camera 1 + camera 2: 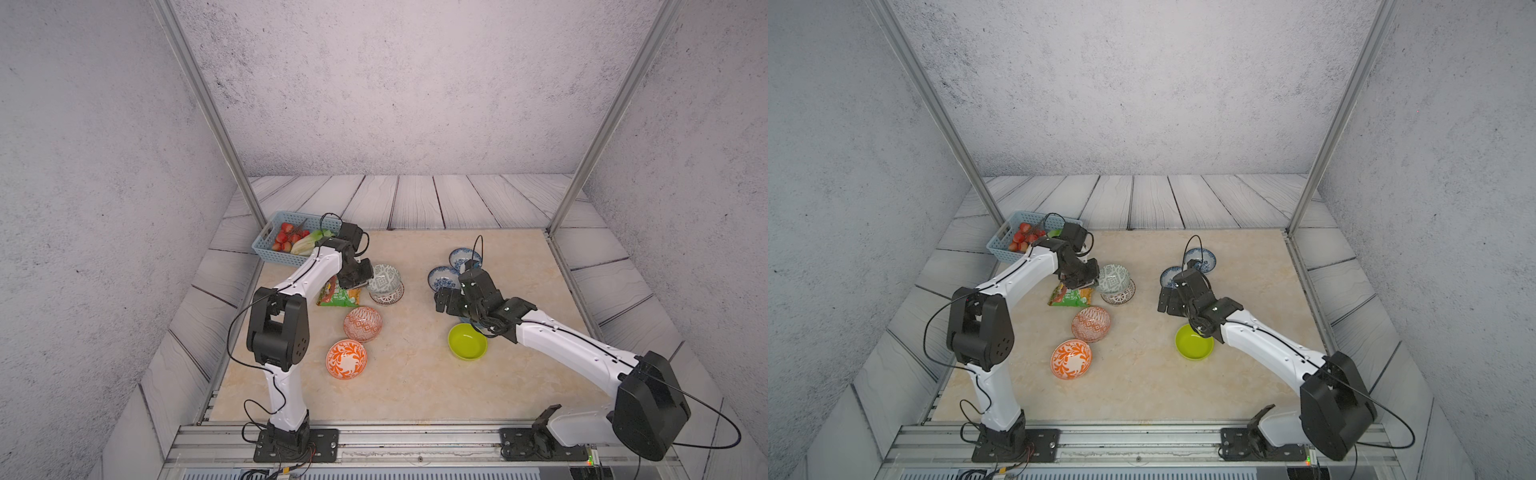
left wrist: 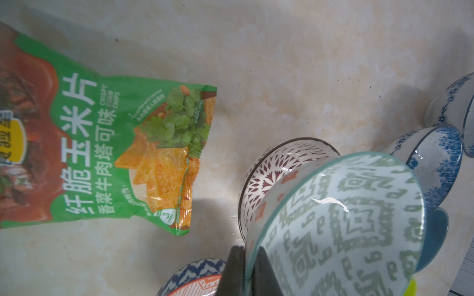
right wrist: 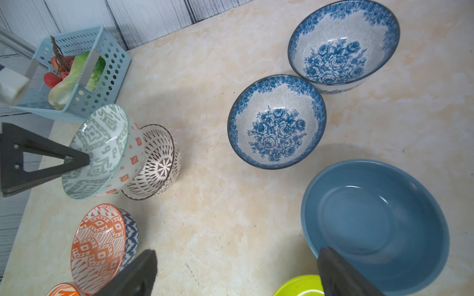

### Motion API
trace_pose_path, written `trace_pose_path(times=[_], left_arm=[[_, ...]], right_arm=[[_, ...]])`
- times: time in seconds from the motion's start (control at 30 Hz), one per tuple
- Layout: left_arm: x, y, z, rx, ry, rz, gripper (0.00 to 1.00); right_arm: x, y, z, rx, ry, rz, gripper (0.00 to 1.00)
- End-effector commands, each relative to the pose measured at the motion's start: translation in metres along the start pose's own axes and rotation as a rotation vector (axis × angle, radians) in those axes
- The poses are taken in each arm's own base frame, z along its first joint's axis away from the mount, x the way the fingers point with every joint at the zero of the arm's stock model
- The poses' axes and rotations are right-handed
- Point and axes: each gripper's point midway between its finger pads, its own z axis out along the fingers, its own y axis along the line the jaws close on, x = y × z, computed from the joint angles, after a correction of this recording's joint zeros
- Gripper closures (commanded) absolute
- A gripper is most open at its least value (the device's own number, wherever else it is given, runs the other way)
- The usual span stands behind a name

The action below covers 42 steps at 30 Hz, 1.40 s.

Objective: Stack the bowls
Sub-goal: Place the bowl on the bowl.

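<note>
A light-blue perforated basket [image 1: 268,254] sits left of centre in both top views, at the far left corner of the beige marbled desk [image 1: 415,382]. Inside it lie red strawberries [image 1: 286,239] and a pale green leafy vegetable [image 1: 309,243]. Just below it in the frame, a green and red bag of corn chips [image 1: 338,297] lies flat on the desk. Grey plank-patterned boards [image 1: 415,199] border the desk.
</note>
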Motion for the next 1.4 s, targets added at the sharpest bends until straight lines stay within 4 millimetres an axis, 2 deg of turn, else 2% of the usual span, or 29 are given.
trace_pose_path(times=[0.0, 0.27, 0.43, 0.77, 1.37], left_arm=[[-0.006, -0.012, -0.003, 0.049, -0.034, 0.005, 1.0], [-0.003, -0.012, 0.007, 0.04, -0.03, 0.018, 1.0], [0.0, -0.012, 0.005, 0.028, -0.042, 0.033, 1.0], [0.009, -0.003, 0.012, -0.001, -0.022, 0.023, 1.0], [0.004, -0.005, 0.018, -0.009, -0.046, 0.034, 1.0]], right_arm=[[0.002, 0.002, -0.002, -0.009, 0.001, -0.005, 0.01], [0.002, 0.001, -0.001, -0.007, 0.005, -0.006, 0.01], [0.002, 0.002, -0.001, -0.007, 0.006, -0.006, 0.01], [0.003, 0.002, -0.001, -0.006, 0.008, -0.006, 0.01], [0.004, 0.001, 0.001, -0.003, 0.013, 0.001, 0.01]])
